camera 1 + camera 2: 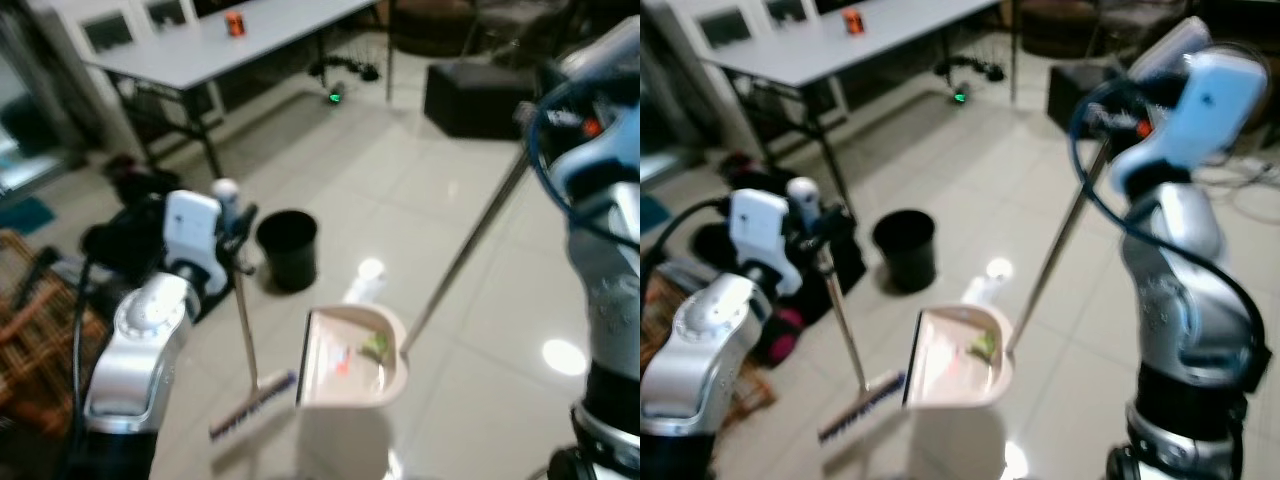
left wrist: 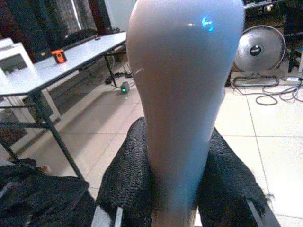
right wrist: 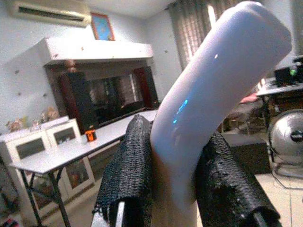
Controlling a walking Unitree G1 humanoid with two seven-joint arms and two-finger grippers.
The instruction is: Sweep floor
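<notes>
My left gripper (image 1: 236, 238) is shut on the top of a broom handle (image 1: 245, 330). The broom's head (image 1: 252, 405) hangs just above the tiled floor beside a beige dustpan (image 1: 350, 358). Green and red scraps (image 1: 374, 346) lie inside the pan. A long metal dustpan handle (image 1: 465, 250) rises to the right, where my right gripper (image 1: 1102, 118) is shut on its upper end. In the left wrist view the black fingers (image 2: 128, 179) clamp the broom's white grip (image 2: 182, 85). In the right wrist view the fingers (image 3: 130, 175) clamp a white grip (image 3: 208, 94).
A black bin (image 1: 288, 248) stands just beyond the dustpan. A grey folding table (image 1: 230, 40) with an orange object is at the back left. A dark box (image 1: 475, 95) sits back right. Dark bags (image 1: 130, 235) and a wicker piece lie at the left.
</notes>
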